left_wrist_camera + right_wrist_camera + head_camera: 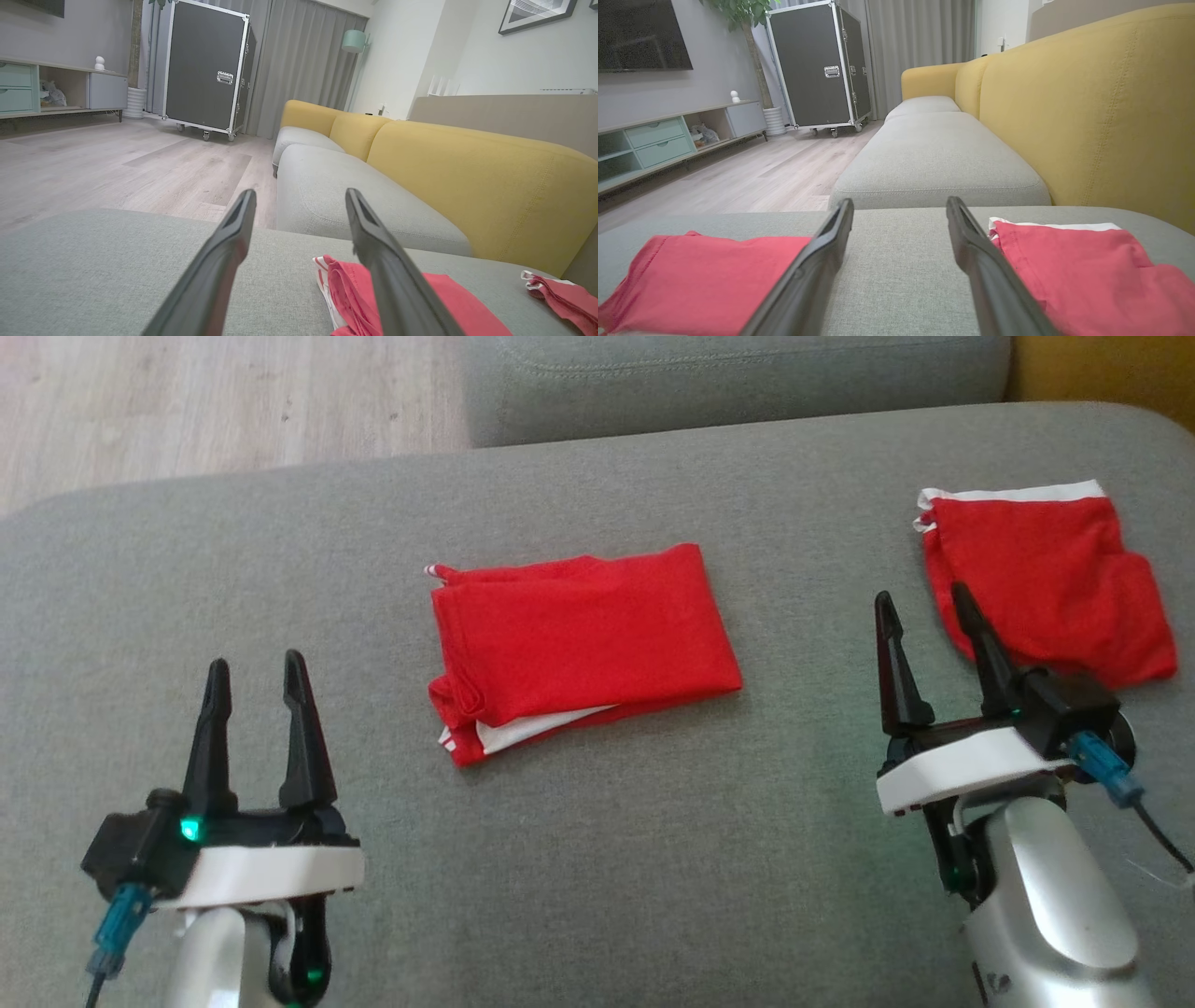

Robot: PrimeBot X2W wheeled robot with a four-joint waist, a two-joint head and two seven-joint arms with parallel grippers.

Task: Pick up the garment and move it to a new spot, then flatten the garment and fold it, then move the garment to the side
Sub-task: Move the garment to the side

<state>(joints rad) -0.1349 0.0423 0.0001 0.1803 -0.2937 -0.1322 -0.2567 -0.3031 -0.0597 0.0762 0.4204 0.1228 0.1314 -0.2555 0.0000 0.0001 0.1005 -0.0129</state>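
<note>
Red garment lies folded into a rectangle, and you can place everything else from it. Under it spreads the grey seat cushion. Beyond it you see pale wood floor and a black wheeled flight case, and far to its right a yellow backrest. Nearer on its right lies a second red garment. Your left gripper is left of it and your right gripper right of it, both spread wide and holding nothing.

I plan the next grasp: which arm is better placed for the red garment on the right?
Right. The right gripper, open, sits beside the right garment; the left gripper is far across, past the middle garment.
</note>
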